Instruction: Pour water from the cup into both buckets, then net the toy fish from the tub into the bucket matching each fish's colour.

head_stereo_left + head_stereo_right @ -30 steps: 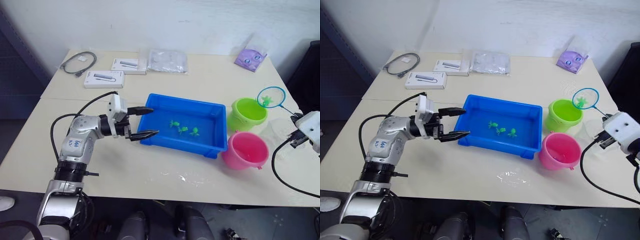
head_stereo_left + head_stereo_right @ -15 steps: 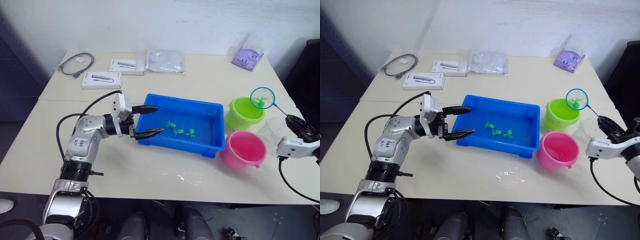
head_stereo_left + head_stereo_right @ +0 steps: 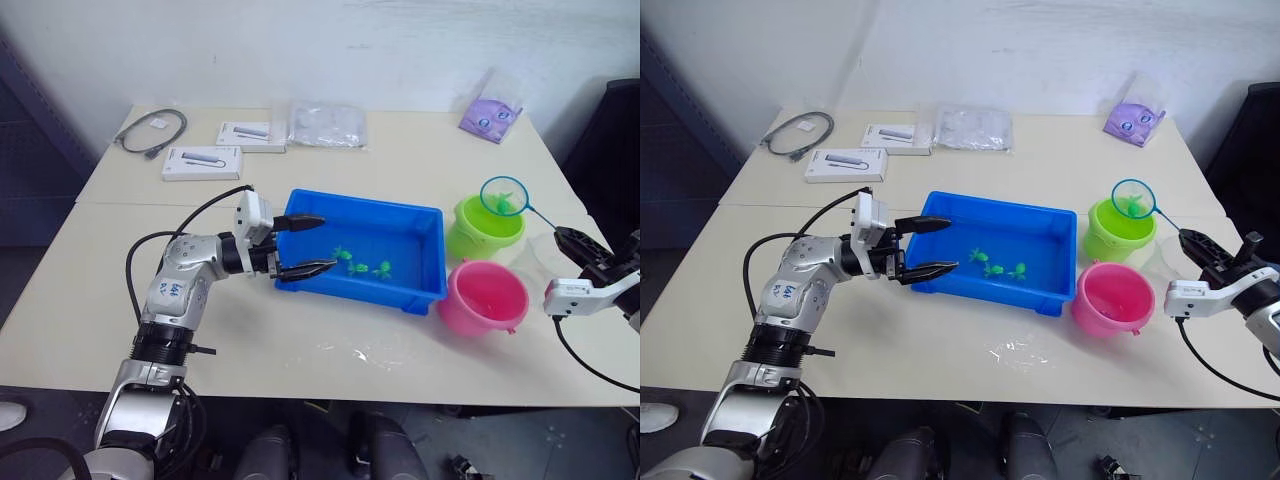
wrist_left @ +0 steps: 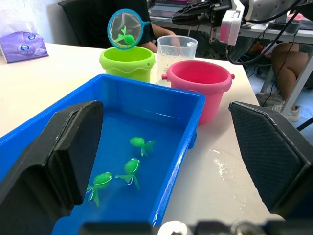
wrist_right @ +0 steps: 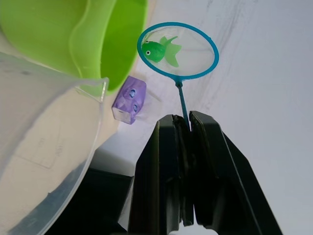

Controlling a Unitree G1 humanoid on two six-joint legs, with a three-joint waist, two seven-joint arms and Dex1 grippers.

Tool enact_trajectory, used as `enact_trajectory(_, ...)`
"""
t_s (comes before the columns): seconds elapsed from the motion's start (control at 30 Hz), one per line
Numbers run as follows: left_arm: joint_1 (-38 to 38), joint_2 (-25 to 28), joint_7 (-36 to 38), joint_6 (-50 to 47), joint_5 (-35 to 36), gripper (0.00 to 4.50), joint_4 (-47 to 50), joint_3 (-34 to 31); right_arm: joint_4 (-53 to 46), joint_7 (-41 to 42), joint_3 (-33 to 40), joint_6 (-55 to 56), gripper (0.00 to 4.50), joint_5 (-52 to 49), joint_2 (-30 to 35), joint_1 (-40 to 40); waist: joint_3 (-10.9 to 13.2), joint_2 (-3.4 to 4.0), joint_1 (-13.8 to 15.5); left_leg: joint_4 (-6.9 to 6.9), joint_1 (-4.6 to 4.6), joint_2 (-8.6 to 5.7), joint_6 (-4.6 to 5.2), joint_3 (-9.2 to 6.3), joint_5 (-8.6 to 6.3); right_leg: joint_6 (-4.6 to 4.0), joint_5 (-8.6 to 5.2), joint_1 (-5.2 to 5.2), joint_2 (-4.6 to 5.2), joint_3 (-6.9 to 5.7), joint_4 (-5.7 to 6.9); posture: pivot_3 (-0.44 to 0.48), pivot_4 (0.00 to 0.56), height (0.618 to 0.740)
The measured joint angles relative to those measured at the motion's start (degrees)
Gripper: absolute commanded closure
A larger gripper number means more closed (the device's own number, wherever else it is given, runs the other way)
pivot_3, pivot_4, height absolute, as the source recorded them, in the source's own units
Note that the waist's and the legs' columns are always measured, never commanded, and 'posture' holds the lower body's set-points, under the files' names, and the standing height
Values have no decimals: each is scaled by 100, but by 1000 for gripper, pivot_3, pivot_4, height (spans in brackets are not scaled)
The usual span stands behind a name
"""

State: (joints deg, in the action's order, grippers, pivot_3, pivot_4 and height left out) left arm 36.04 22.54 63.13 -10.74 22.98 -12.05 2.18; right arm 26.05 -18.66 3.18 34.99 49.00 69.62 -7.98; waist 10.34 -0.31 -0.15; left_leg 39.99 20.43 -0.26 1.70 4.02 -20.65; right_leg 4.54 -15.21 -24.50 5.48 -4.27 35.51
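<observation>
The blue tub [image 3: 362,206] holds three green toy fish [image 3: 358,266] in water. My left gripper [image 3: 312,243] is open at the tub's left end, holding nothing. On the right, my right gripper [image 3: 567,239] is shut on the net's thin handle. The light-blue net hoop [image 3: 503,196] carries one green fish [image 5: 157,50] and hangs over the far rim of the lime green bucket [image 3: 485,230]. The pink bucket [image 3: 490,298] stands just in front of the green one. The clear cup [image 4: 177,49] stands to the right of the buckets, below the net handle.
At the back left of the table lie two white boxes [image 3: 202,161], a grey cable [image 3: 152,128] and a clear plastic bag [image 3: 328,124]. A purple packet [image 3: 490,113] lies at the back right. Spilled water [image 3: 350,350] glistens in front of the tub.
My right gripper has carried the net and its fish leftward, from beyond the green bucket's right side to over its rim. My left gripper has reached further over the tub's left end.
</observation>
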Motion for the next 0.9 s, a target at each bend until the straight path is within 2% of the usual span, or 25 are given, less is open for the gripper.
enact_trajectory(0.67, -33, -63, -57, 278, -60, 85, -194, -9, -5, -255, -298, 172, 4500, 189, 265, -29, 0, 1, -3, 0, -2, 2, -2, 3, 1, 0, 0, 0, -1, 3, 1, 0, 150, 740)
enact_trajectory(0.9, -28, -80, -44, 328, -87, 85, -241, -2, 328, -337, -561, 380, 4500, 308, 487, -570, 0, 2, -8, -1, -4, 4, -4, 5, 2, -2, -1, -1, -4, 4, 3, 0, 150, 740)
